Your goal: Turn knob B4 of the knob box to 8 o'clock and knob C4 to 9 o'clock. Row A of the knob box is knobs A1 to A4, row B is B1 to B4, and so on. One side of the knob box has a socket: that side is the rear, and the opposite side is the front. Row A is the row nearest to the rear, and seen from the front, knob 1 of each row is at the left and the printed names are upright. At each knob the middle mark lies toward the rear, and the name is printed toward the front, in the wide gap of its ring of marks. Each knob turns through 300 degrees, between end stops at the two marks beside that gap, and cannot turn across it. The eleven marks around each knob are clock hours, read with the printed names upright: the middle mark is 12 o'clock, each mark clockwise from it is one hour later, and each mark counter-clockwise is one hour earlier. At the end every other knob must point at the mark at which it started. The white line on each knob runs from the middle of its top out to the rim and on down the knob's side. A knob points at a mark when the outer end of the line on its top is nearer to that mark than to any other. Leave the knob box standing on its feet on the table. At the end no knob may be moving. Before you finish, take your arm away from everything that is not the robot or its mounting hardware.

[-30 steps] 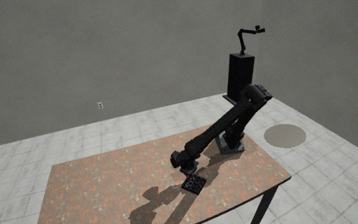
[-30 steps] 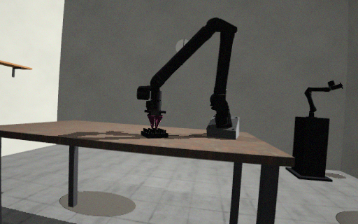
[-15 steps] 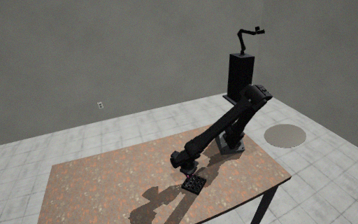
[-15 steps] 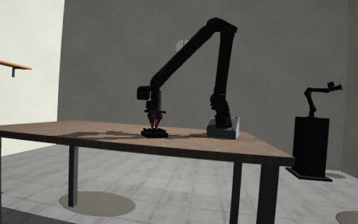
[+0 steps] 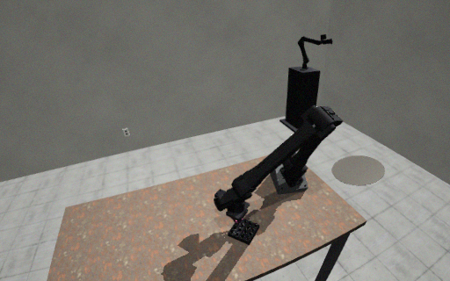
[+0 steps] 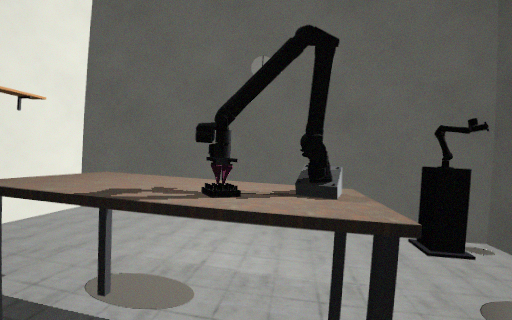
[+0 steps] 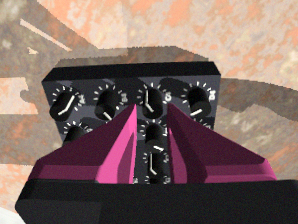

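Observation:
The black knob box (image 5: 243, 231) (image 6: 220, 190) (image 7: 127, 75) stands flat on the brown table (image 5: 132, 228) (image 6: 300, 210), near its front edge. My gripper (image 5: 237, 219) (image 6: 221, 181) (image 7: 151, 112) points straight down, its pink fingertips just above the box top. The fingers stand a narrow gap apart and hold nothing. In the wrist view they straddle one column of knobs; a knob (image 7: 153, 131) shows between them and another knob (image 7: 154, 161) closer to the camera. A row of several knobs (image 7: 108, 99) runs across beyond the tips. The printed names are too small to read.
The arm's grey base (image 5: 290, 182) (image 6: 320, 187) is bolted to the table behind the box. A black pedestal with a small arm (image 5: 302, 94) (image 6: 445, 210) stands on the floor beyond the table. The table's front edge (image 5: 308, 250) lies close to the box.

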Robot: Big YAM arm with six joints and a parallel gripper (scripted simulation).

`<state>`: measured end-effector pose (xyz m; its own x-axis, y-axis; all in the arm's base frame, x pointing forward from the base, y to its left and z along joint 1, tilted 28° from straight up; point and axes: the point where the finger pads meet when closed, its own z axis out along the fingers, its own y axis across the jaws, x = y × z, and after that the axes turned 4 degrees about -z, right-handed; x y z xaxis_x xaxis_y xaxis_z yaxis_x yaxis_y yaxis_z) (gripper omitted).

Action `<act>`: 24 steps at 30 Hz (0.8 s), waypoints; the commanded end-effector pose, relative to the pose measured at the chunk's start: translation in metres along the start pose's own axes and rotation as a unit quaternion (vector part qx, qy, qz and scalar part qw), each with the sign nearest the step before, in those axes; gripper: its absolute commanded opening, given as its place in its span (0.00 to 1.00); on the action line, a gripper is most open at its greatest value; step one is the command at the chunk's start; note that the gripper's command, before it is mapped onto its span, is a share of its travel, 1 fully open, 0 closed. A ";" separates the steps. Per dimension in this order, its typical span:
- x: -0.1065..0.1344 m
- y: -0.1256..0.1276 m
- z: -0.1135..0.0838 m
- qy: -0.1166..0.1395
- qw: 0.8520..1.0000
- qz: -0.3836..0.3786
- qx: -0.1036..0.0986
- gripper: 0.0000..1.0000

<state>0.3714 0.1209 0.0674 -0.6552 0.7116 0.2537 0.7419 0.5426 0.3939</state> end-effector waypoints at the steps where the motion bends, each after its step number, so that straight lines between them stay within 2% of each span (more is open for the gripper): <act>1: 0.001 -0.003 0.006 0.001 1.000 0.003 0.005 0.19; 10: 0.001 -0.003 0.006 0.001 1.000 0.003 0.005 0.19; 11: 0.001 -0.003 0.006 0.001 1.000 0.003 0.005 0.08; 24: 0.001 -0.003 0.006 0.002 1.000 0.003 0.005 0.08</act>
<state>0.3714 0.1209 0.0673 -0.6551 0.7118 0.2533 0.7419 0.5428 0.3937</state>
